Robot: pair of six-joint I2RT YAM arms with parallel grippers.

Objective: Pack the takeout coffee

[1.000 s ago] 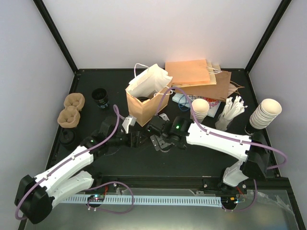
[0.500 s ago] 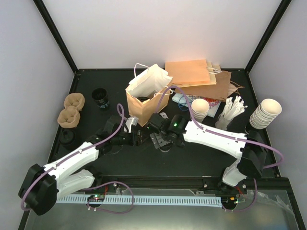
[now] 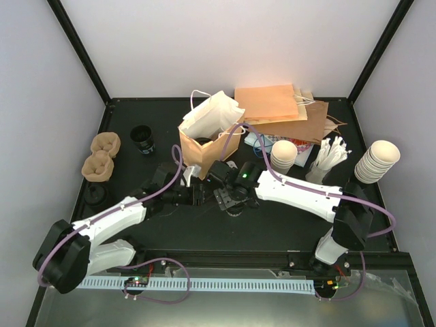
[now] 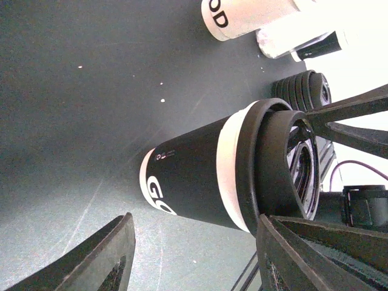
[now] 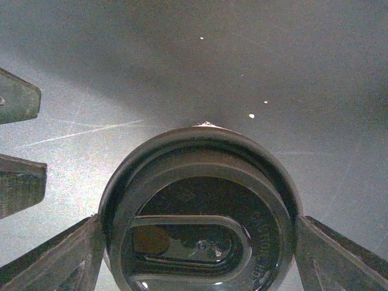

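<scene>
The left gripper (image 4: 195, 221) was beside the takeout coffee (image 4: 194, 182), spread, one finger (image 4: 103, 260) clear of the cup. The right gripper (image 5: 197, 221) clasped its black lid (image 5: 200, 182), fingers (image 5: 63, 257) touching the rim on both sides. The cup stood on the dark table (image 4: 91, 91), near the brown bag (image 3: 201, 153).

White "GO" on the takeout coffee (image 4: 194, 182) sleeve, black "OD" on a white cup (image 4: 242, 15), embossing on the lid (image 5: 200, 182) unreadable.
</scene>
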